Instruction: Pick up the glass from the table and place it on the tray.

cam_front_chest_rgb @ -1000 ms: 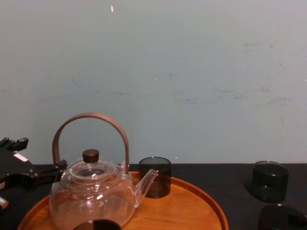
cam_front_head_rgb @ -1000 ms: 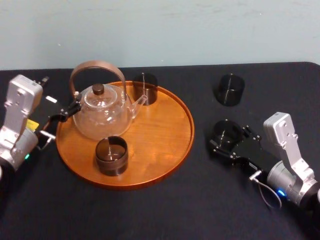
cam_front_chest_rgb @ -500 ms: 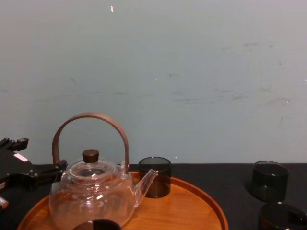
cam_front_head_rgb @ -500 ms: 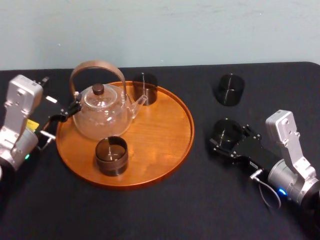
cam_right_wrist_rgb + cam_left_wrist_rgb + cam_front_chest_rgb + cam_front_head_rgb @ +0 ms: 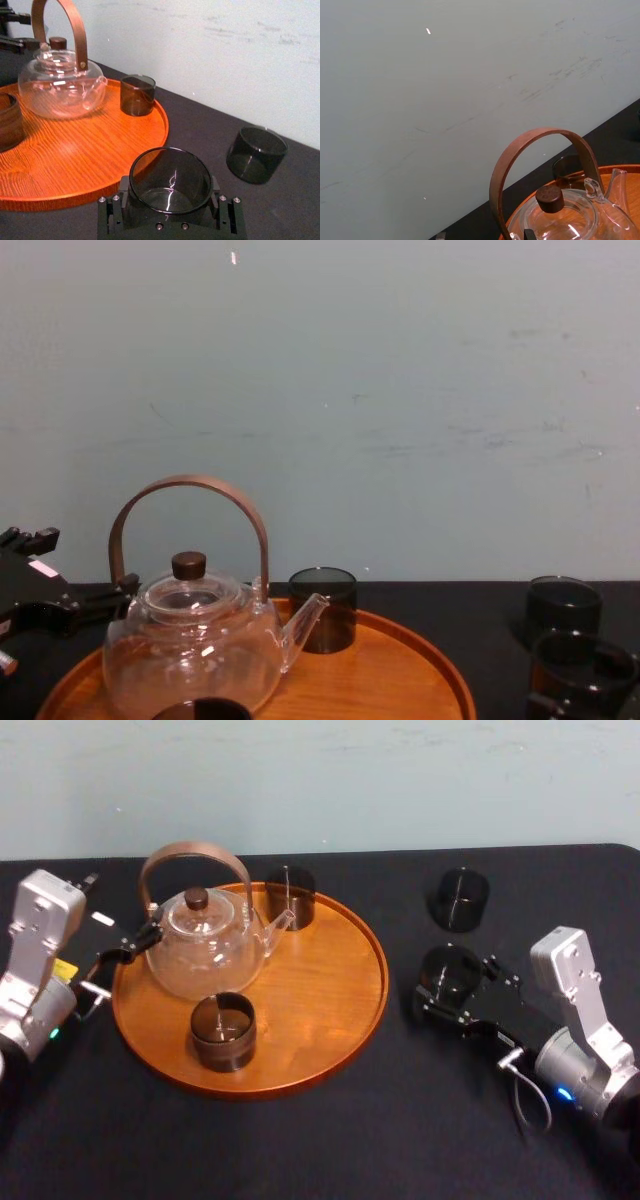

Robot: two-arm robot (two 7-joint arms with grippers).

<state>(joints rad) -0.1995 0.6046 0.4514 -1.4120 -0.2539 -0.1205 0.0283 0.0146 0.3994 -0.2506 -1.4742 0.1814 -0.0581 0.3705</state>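
Note:
My right gripper (image 5: 452, 984) is shut on a dark smoked glass (image 5: 449, 973), a little to the right of the round orange-brown tray (image 5: 330, 1010). In the right wrist view the glass (image 5: 170, 181) stands upright between the two black fingers, which press on its sides. The chest view has the same glass (image 5: 583, 665) at the lower right, raised a little off the black table (image 5: 300, 1140). My left gripper (image 5: 125, 950) rests at the tray's left rim, beside the teapot.
A glass teapot (image 5: 205, 945) with a brown arched handle stands on the tray's left half. Two dark glasses (image 5: 290, 898) (image 5: 223, 1032) also stand on the tray. Another dark glass (image 5: 461, 900) stands on the table behind my right gripper. The front of the tray's right half is bare.
My right gripper has moved slightly left, toward the tray, with the glass, and the glass sits higher in the chest view. The left arm has not moved.

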